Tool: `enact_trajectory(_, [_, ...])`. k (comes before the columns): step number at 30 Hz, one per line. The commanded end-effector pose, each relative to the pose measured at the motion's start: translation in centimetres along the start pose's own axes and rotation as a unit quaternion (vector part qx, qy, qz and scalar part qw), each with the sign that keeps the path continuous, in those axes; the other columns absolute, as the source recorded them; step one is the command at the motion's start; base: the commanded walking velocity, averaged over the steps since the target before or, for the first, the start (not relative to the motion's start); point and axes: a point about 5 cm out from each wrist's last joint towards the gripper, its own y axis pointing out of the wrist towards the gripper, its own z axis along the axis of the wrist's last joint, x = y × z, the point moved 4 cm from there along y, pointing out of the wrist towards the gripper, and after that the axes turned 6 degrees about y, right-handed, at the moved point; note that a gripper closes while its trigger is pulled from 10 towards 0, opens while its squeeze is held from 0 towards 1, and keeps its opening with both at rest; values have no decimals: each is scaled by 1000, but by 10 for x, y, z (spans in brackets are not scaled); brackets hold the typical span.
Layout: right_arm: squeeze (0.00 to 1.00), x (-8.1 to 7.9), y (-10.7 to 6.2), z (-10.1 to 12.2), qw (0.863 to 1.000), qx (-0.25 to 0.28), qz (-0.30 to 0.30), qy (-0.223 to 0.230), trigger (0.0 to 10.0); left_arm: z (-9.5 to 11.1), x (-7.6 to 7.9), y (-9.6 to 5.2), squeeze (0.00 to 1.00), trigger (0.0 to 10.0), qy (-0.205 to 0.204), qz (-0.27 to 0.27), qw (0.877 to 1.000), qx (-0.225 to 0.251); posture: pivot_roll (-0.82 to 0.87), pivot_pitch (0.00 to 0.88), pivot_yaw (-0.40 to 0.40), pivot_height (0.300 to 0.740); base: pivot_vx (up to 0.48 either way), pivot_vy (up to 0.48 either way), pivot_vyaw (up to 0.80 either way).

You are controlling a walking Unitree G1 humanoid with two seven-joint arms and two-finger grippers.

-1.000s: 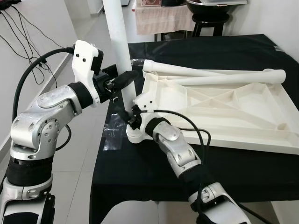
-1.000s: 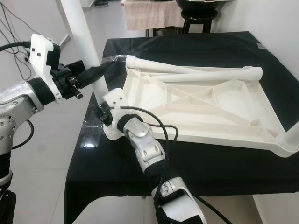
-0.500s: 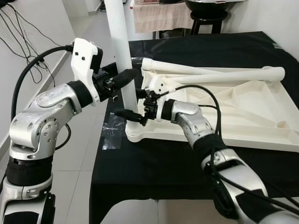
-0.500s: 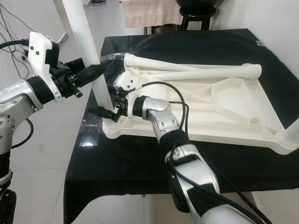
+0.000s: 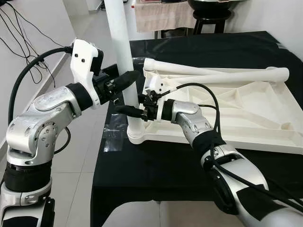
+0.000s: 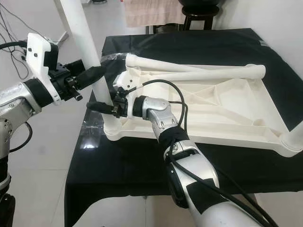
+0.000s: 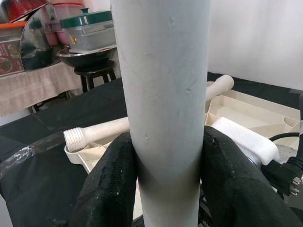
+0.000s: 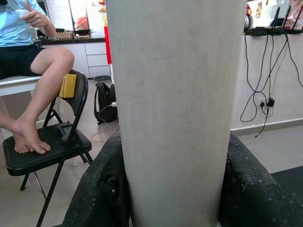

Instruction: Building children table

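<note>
While both grippers' jaws clamp the upright leg, a seated person watches.

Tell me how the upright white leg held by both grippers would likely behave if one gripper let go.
The upright leg looks rigid and smooth, so it may slip or twist in the black fingers. It is tall above the tabletop's corner socket, so it would probably lean if not fully seated. The left gripper grips higher than the right gripper; either alone probably steadies it less.

The upright leg is cut off above by the picture's edge. Its foot is in plain view below the right gripper.
</note>
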Motion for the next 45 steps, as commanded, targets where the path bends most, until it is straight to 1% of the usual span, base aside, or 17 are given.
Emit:
enact_trajectory(1, [0,-6,1,-15,1000,-21,14,16,0,-13,-5,-3,0,2667,0,17,999,-33,26,118,32,740,0,0,0])
enact_trajectory(2, [0,-4,-1,-18,1000,-22,4,11,0,-11,-7,-3,1000,10000,-1,20,999,-28,23,116,30,740,0,0,0])
enact_trajectory(10, [0,1,-5,-33,997,-52,-49,0,0,-9,-8,-4,1000,10000,-4,27,999,-21,28,115,5,740,0,0,0])
enact_trajectory(11, [0,14,-7,-59,974,-103,-201,-1,0,-9,-10,-5,1000,10000,-5,35,999,-24,18,118,1,740,0,0,0])
enact_trajectory(12, [0,-13,1,-80,966,-115,-232,-13,0,-12,-12,-4,455,10000,-7,40,999,-32,27,124,9,740,0,0,0])
enact_trajectory(13, [0,-36,6,-86,962,-110,-250,-16,0,-14,-14,-4,455,10000,-9,43,998,-37,27,124,9,740,0,0,0])
enact_trajectory(14, [0,-36,6,-86,962,-110,-250,-16,0,-14,-14,-4,455,10000,-9,43,998,-37,27,124,9,740,0,0,0])
enact_trajectory(15, [0,-58,15,-89,967,-98,-233,4,0,-15,-13,-3,0,10000,-12,40,998,-38,11,109,24,740,0,0,0])
enact_trajectory(27, [0,-55,38,-81,979,-74,-191,8,0,-13,-14,1,0,10000,-3,35,999,-35,9,90,21,740,0,0,0])
enact_trajectory(28, [0,-54,38,-79,979,-73,-192,6,0,-14,-13,0,0,6667,-4,33,999,-35,9,90,21,740,0,0,0])
enact_trajectory(30, [0,-57,37,-77,976,-77,-205,4,0,-15,-12,0,0,6667,-5,32,999,-36,9,90,21,740,0,0,0])
enact_trajectory(31, [0,-59,35,-75,973,-80,-215,1,667,-15,-10,-1,0,0,-6,28,999,-36,8,89,21,740,0,0,0])
enact_trajectory(32, [0,-59,35,-75,973,-80,-215,1,667,-15,-10,-1,0,0,-6,28,999,-36,8,89,21,740,0,0,0])
enact_trajectory(33, [0,-61,33,-71,971,-81,-223,1,10000,-15,-10,-1,0,0,-7,25,999,-36,7,87,22,740,0,0,0])
enact_trajectory(39, [0,-45,28,-59,973,-70,-221,-2,10000,-14,-9,0,0,0,-5,20,999,-34,8,82,21,740,0,0,0])
enact_trajectory(41, [1000,-32,23,-53,977,-65,-204,2,10000,-13,-9,0,0,0,-4,19,999,-34,10,80,19,740,0,0,0])
enact_trajectory(45, [1000,-14,15,-32,990,-38,-134,-6,10000,-13,-10,0,0,0,-3,19,999,-33,9,76,19,740,0,0,0])
